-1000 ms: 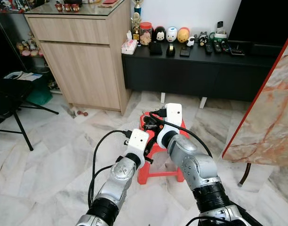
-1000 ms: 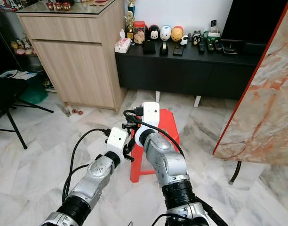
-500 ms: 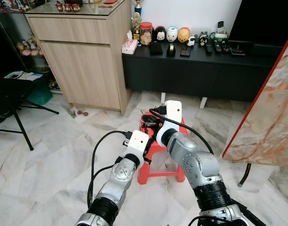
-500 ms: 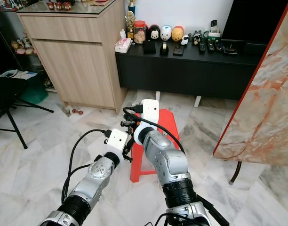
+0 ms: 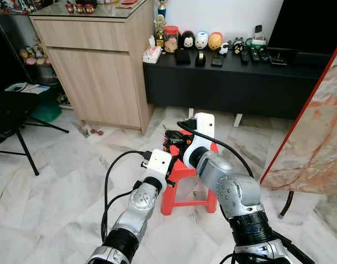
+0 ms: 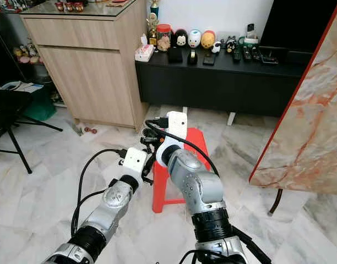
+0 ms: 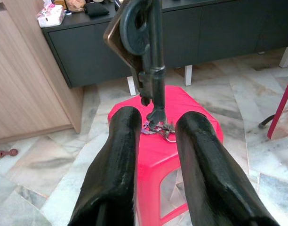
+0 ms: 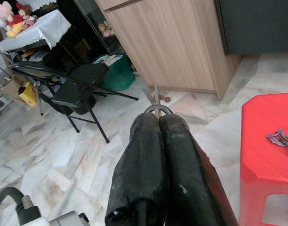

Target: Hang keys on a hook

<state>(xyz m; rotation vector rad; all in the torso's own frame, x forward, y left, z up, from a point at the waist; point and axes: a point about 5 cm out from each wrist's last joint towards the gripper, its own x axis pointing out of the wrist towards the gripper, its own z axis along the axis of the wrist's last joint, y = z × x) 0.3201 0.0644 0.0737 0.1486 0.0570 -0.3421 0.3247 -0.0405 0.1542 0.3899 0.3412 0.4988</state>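
Right gripper [image 8: 159,123], clamped on the hook [image 7: 151,70], holds it above the keys [image 7: 159,129] on the red stool [image 7: 191,108]; left gripper [image 7: 156,136] spread wide; keys not yet hung.

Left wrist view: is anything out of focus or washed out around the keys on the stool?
Left wrist view: evenly lit, no glare; the keys on the red stool are small but readable; the dark metal hook hanging close to the lens looks slightly soft, as do the near fingers. Eye views: sharp, no motion blur.

Head cameras looked down over both arms; both wrist cameras sat close, sharing the red stool [image 7: 181,108].
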